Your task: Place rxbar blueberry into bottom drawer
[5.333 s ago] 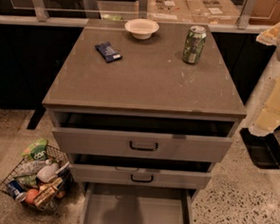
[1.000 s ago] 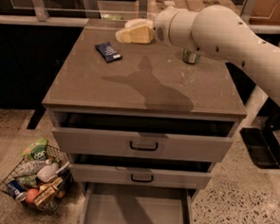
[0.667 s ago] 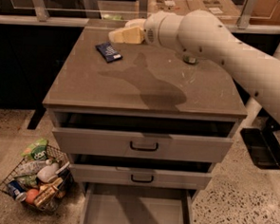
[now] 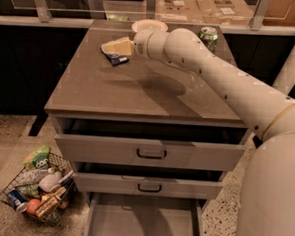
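The rxbar blueberry (image 4: 119, 60), a small dark navy bar, lies on the grey cabinet top at the back left. It is partly covered by my gripper (image 4: 117, 47), which hangs directly over it at the end of my white arm reaching in from the right. The gripper does not touch the bar. The bottom drawer (image 4: 142, 224) is pulled out at the base of the cabinet, a wide shallow grey tray with a bare floor.
A green soda can (image 4: 208, 35) and a white bowl (image 4: 149, 25) stand at the back of the cabinet top (image 4: 139, 89). Two upper drawers (image 4: 150, 153) with dark handles are slightly open. A wire basket (image 4: 37, 188) of items sits on the floor at the left.
My arm has swung in from the right, and the gripper has moved left and down until it sits over the rxbar. The bar, can and bowl have not moved.
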You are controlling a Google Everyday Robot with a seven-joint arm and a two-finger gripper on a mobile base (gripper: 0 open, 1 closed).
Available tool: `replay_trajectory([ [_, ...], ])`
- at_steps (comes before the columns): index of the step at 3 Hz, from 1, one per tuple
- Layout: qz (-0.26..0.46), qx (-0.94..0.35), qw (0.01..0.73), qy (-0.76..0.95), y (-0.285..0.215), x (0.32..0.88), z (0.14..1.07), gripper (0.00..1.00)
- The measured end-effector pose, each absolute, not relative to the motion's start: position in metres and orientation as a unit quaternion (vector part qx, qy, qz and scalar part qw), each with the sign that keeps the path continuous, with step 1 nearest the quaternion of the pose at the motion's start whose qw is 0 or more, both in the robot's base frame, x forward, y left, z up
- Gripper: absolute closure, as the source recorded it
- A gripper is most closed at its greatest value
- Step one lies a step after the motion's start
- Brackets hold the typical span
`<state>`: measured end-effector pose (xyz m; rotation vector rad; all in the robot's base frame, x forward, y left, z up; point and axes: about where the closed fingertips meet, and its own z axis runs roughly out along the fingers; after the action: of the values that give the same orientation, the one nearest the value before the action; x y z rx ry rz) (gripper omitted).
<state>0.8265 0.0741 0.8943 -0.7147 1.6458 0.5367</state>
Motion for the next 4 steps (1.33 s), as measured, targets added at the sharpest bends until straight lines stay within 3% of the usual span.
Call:
replay_trajectory([
  [4,0.268,-0.327,0.51,0.749,0.129,0.832,0.805,0.01],
])
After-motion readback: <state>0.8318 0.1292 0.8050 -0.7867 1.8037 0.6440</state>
